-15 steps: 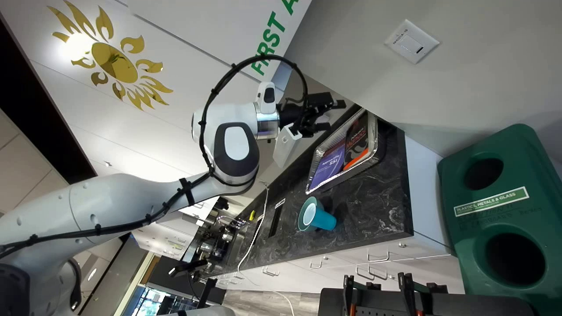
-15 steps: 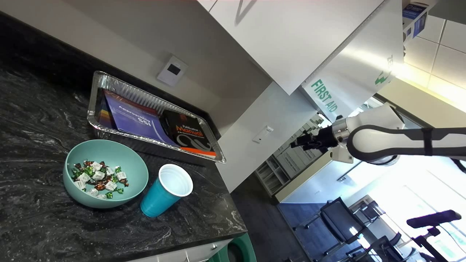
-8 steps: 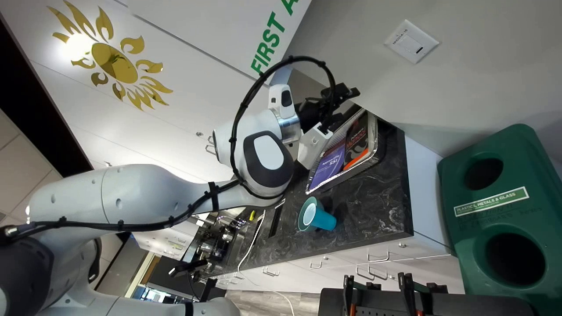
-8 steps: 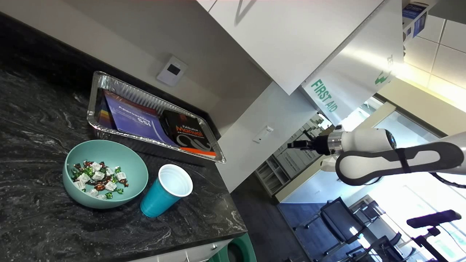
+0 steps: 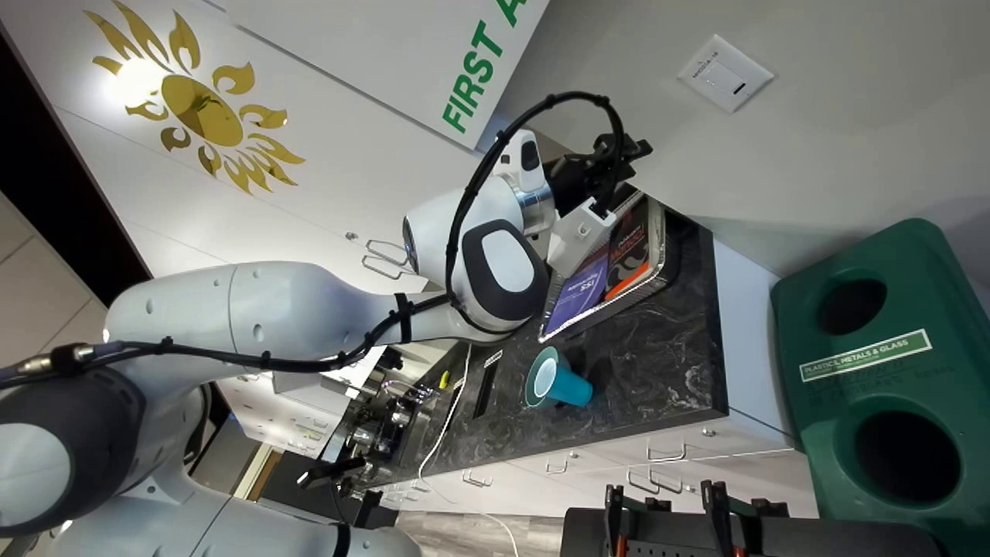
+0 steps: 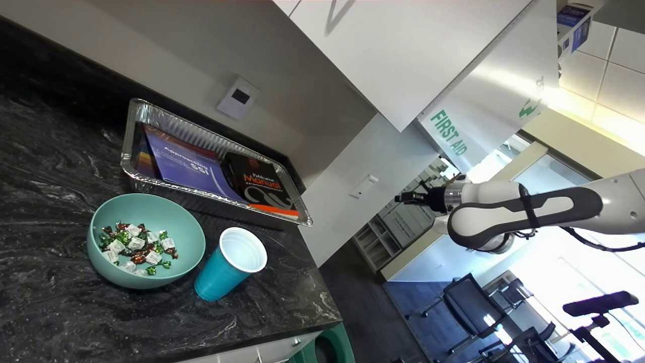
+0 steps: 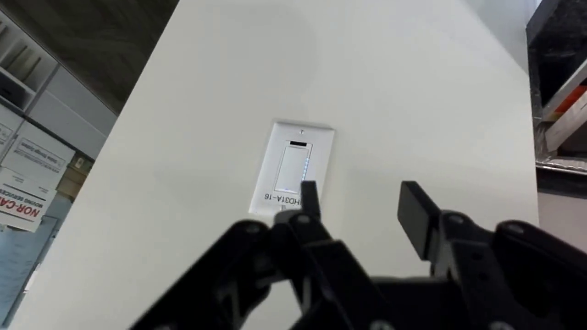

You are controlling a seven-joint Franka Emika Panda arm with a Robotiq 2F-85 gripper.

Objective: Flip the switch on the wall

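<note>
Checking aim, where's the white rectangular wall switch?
The white switch is central in the wrist view, its lower right partly behind one of the black fingers.

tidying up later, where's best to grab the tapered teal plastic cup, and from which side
Probably around the cup, just below its rim, from the side away from the round pale green bowl: it stands upright, widening upward, with the bowl beside it.

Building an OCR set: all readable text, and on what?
"HD31A-16" (start unclear): wall switch
"FIRST AID": cabinet
"PLASTICS, METALS & GLASS": green bin
"Approaching", "SSI": purple book
"Publication Manual": black book
"NOR-CA" (cut off), "MOVING SERVICES": white box
Too small or blurred: bin handwriting, counter label, neighbouring box, remaining print.
</note>
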